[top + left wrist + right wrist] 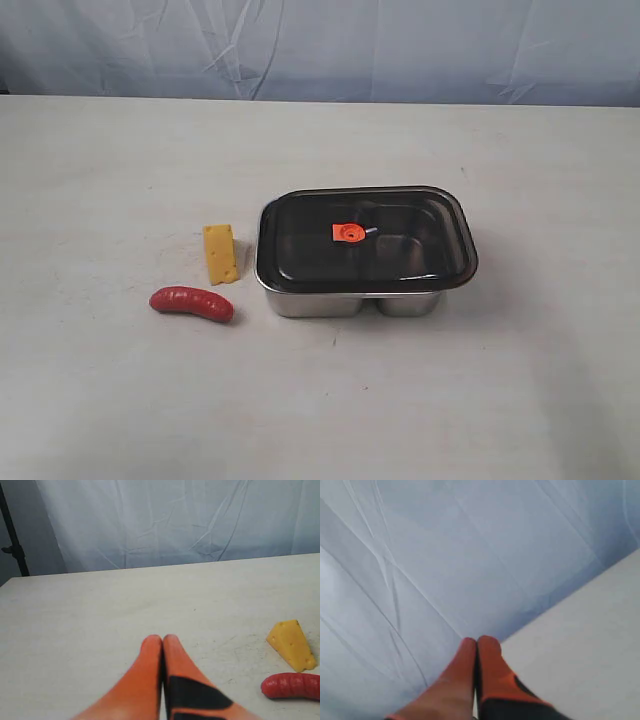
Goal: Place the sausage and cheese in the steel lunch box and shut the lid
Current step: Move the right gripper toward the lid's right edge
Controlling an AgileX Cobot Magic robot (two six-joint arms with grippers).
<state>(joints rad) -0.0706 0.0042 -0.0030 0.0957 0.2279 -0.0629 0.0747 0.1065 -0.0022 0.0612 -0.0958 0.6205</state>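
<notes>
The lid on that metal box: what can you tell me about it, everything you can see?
The lid is a dark, smoky see-through rectangle with rounded corners, plastic by its look, with a small round orange valve at its centre. It lies on top of the steel lunch box, covering both compartments, which show faintly through it. Nothing but the box touches it.

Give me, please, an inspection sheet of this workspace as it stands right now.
Surface: pale table, faintly scuffed.
Job's things: sausage and cheese lie on the table beside the steel lunch box, outside it; lid rests on the box, orange valve up.
Clutter: nothing seen.
Grippers: left pincer shut, empty, over the table; right pincer shut, empty, facing the backdrop.
Cables: nothing seen.
Surroundings: wrinkled pale blue cloth backdrop; dark pole beside the table.
</notes>
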